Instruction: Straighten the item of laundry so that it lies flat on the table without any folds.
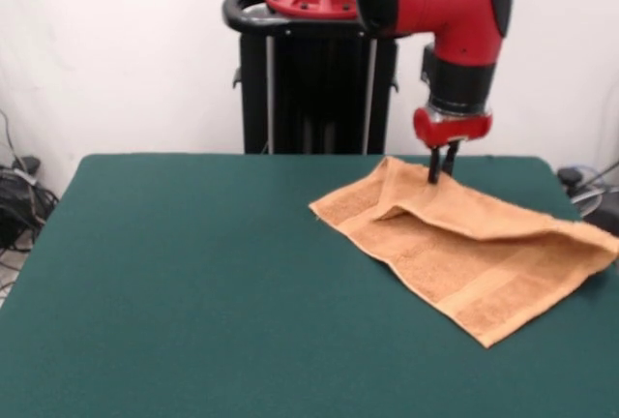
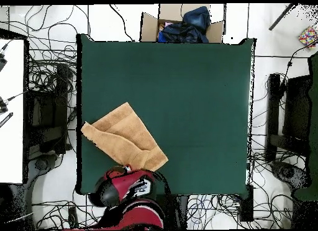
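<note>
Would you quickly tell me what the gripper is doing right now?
Gripper: down at the far edge of the towel, fingers close together; whether it actually grips the cloth cannot be told.

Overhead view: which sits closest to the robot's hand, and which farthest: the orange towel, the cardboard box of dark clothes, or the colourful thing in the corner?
1. Orange-tan terry towel, under the hand.
2. Cardboard box, beyond the table's opposite edge.
3. Colourful item, top right corner.

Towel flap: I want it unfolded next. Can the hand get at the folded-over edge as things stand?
Probably yes. The hand is already down on the towel at its far folded part, with nothing else on the table near it.
</note>
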